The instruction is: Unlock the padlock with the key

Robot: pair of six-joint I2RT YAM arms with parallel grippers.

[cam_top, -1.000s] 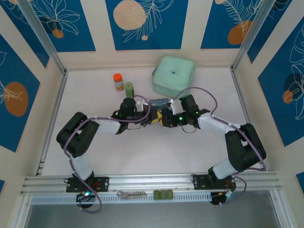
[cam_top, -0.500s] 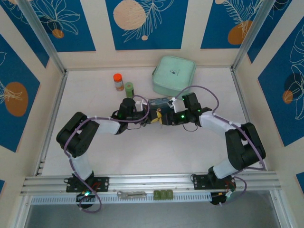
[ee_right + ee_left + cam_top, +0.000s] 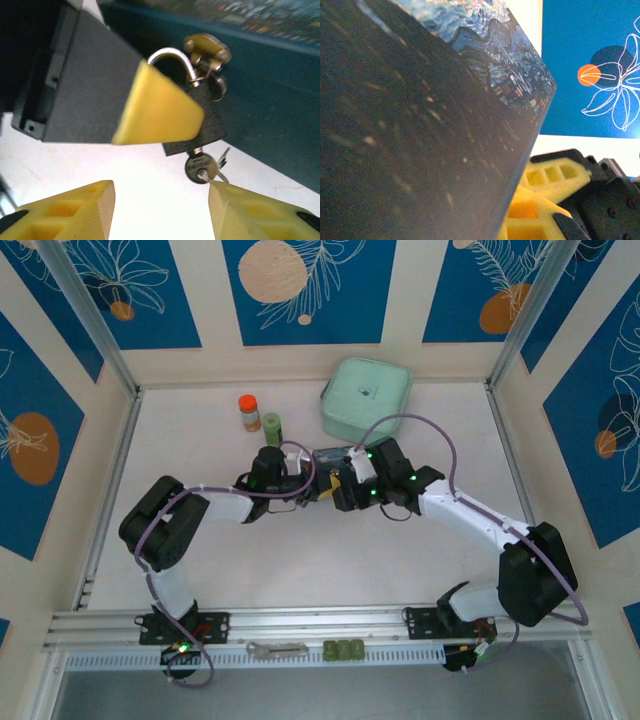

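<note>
The small dark grey padlock [image 3: 207,122] hangs by its silvery shackle [image 3: 170,54] from the brass hasp of the blue starry-night tin [image 3: 270,75]. The silvery key [image 3: 199,168] sticks out of its underside, with a ring and a second key on it. My left gripper [image 3: 318,490] comes in from the left. One of its yellow fingers [image 3: 157,112] lies over the padlock's face; the other is hidden behind. My right gripper [image 3: 160,202] is open just below the key, its right fingertip almost touching the key's head. The tin's side [image 3: 420,130] looms close in the left wrist view.
A mint green case [image 3: 366,398] sits behind the tin. An orange-capped bottle [image 3: 249,412] and a green bottle [image 3: 272,425] stand at the back left. A flat grey tool [image 3: 277,648] and green blocks [image 3: 343,650] lie on the front rail.
The right arm's elbow has swung out to the right, and its gripper has risen a little and opened. The left arm has held still.
</note>
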